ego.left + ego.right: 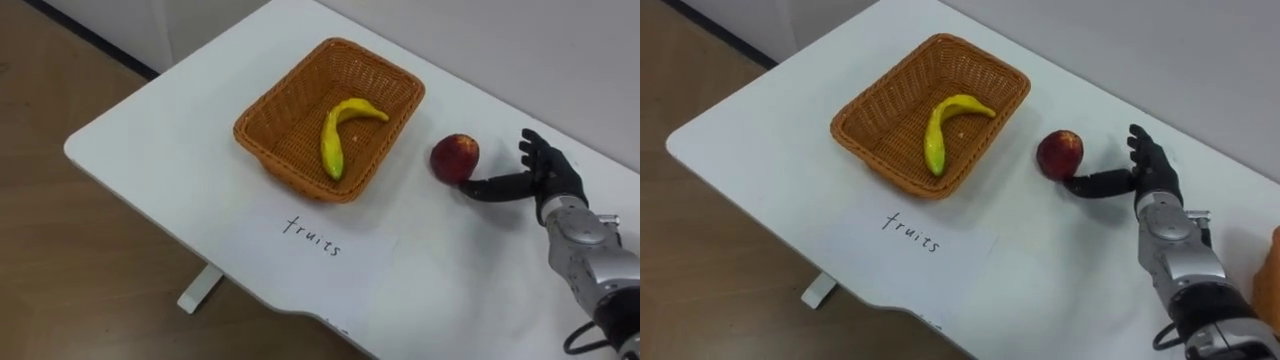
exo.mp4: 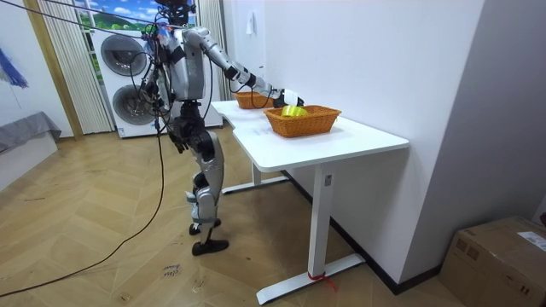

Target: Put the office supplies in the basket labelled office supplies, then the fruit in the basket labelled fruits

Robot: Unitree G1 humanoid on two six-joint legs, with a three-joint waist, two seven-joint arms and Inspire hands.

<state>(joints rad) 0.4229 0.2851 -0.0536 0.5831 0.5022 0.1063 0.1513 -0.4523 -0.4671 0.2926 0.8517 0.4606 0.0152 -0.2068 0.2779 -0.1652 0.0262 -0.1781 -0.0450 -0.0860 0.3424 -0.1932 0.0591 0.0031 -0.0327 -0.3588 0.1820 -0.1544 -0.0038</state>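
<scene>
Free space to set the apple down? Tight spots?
Free: basket floor left of the banana; table left of the basket; table between paper label and apple. Crowded: gap from basket rim to apple, right hand beside it.

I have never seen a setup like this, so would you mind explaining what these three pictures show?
This is a humanoid robot standing at a white table, sorting things. Two pictures come from the camera on its head, looking down; the third, from across the room, shows the whole robot reaching over the table. On the table are a basket holding a banana, a paper label and a red apple. The right hand is open, its thumb touching the apple, not gripping it.
</scene>
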